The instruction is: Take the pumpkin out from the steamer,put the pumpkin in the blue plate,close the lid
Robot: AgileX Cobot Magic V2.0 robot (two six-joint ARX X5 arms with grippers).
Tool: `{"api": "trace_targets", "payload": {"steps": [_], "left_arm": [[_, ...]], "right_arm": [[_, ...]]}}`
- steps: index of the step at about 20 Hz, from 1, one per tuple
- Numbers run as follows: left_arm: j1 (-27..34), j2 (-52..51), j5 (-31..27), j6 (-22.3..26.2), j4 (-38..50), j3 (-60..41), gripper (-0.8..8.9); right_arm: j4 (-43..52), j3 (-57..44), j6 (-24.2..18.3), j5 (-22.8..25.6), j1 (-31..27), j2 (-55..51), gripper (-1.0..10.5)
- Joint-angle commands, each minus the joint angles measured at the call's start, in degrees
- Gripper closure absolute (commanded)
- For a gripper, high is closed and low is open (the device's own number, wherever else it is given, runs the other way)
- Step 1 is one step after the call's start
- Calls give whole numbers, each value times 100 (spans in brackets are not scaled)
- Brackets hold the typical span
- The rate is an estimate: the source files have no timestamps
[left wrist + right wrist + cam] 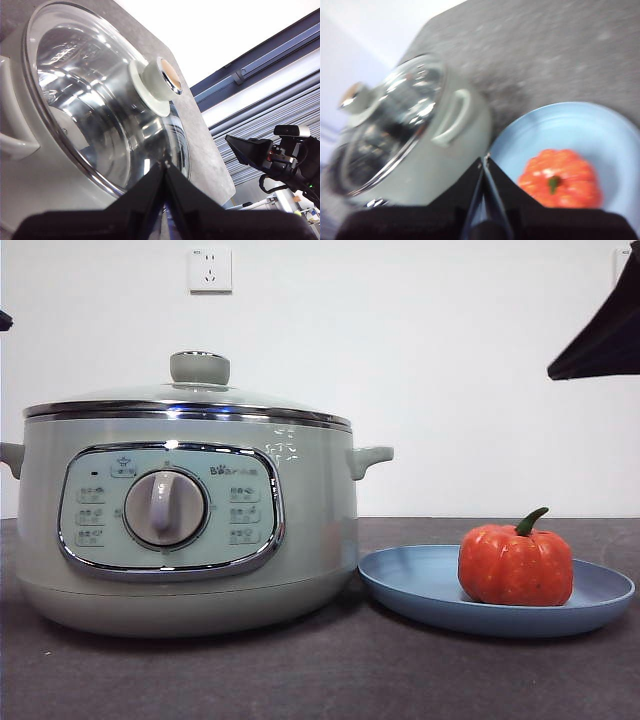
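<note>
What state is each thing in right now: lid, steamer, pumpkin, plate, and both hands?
lid: seated on the steamer, closed.
steamer: upright on the table, covered.
pumpkin: upright on the blue plate, stem up, not held.
blue plate: flat on the table beside the steamer, holding the pumpkin.
left hand: shut, empty, above the lid.
right hand: shut, empty, above the plate.

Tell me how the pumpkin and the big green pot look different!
The pumpkin is bright orange-red with a green stem; the steamer is pale sage green with shiny chrome trim. The pumpkin is far smaller than the steamer. The pumpkin sits on the blue plate, while the steamer stands straight on the table, its glass lid on. Both are round.
</note>
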Motion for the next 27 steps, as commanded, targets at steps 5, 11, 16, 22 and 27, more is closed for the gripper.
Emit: {"api": "trace_targets", "payload": {"steps": [5,11,16,22,27], "left_arm": [[11,-11,-92,11,22,-44,817],[-22,-46,-131,11,-17,-44,817],[-216,-911,-365,142,-199,-44,817],[-367,-2409,-1412,2758,-273,-44,817],[-407,-2970,-3536,2955,-415,-50,817]], "right_arm": [[15,-37,-52,789,-2,7,946],[15,-37,-52,1377,-2,7,946],[-9,-37,-52,1528,-7,7,946],[-9,-37,-52,1526,-7,7,946],[-9,-37,-52,1523,-7,7,946]]}}
